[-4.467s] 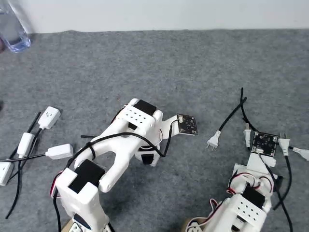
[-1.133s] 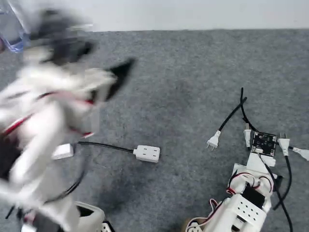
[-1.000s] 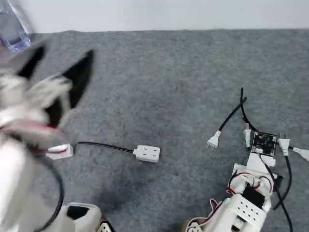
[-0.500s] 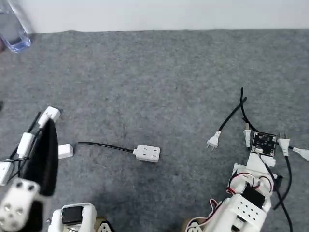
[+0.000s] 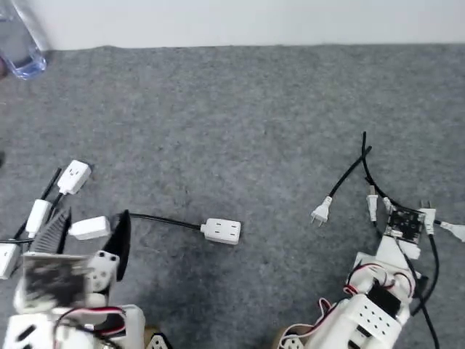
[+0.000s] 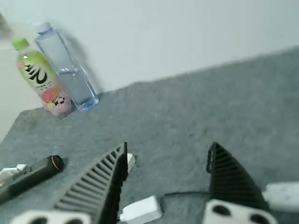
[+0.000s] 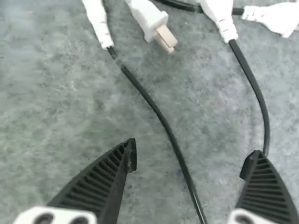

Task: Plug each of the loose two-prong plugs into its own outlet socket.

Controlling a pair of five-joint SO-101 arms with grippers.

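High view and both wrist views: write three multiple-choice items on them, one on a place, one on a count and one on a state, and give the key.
1. Where does the outlet socket on the long black cord lie?
A. flat on the grey carpet, between the two arms
B. on a shelf
C. in a box

2. How many bottles stand by the wall in the left wrist view?
A. one
B. two
C. four

3. How is the right claw?
A. shut on a plug
B. open above a black cable
C. shut on a socket

Key:
1 A: it rests on bare carpet, apart from both arms.
2 B: a green-capped bottle and a clear bottle stand side by side.
3 B: its two halves stand wide apart, and the cable runs between them.
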